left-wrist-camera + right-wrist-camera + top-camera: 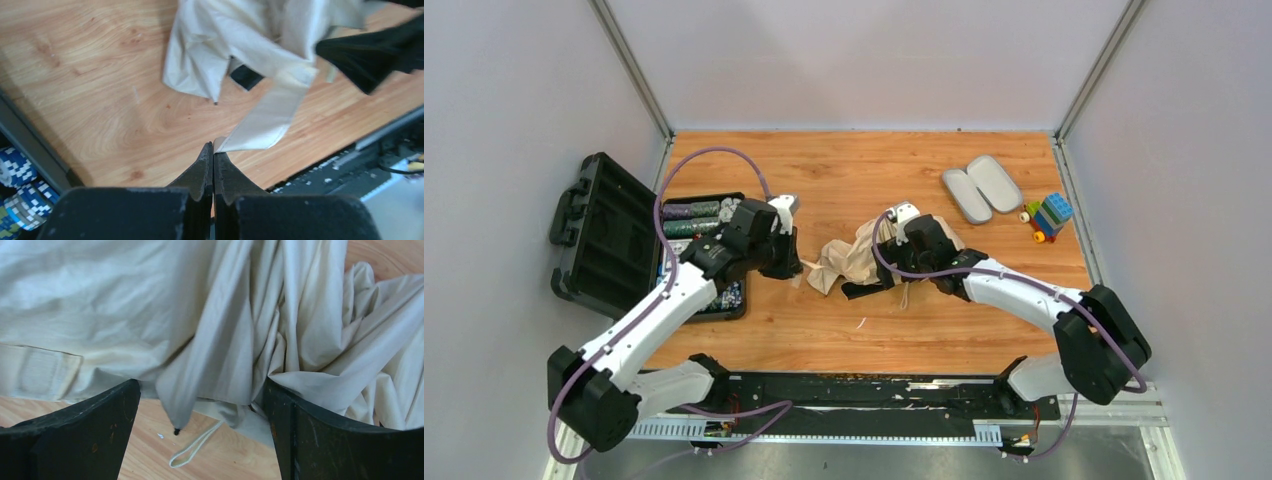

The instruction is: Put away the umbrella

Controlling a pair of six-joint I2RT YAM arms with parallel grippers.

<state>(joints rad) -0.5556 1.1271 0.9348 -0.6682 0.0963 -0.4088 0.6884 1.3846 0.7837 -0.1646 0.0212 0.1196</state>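
The umbrella (849, 258) lies as a crumpled beige heap at the table's centre. In the left wrist view its fabric (220, 45) is at the top, and its strap tab (262, 122) runs down to my fingers. My left gripper (213, 149) is shut, pinching the end of the strap tab; in the top view it (794, 268) is at the heap's left edge. My right gripper (200, 405) is wide open, with beige folds (225, 330) hanging between and over its jaws and a pale cord loop (192, 452) on the wood below. In the top view it (879, 278) sits over the heap's right part. Shaft and handle are hidden.
An open black case (604, 235) with poker chips (692, 222) stands at the left, close to my left arm. A lilac-grey oval hard case (981, 187) lies open at the back right, beside a toy of coloured blocks (1049, 215). A black rail (874, 392) runs along the near edge.
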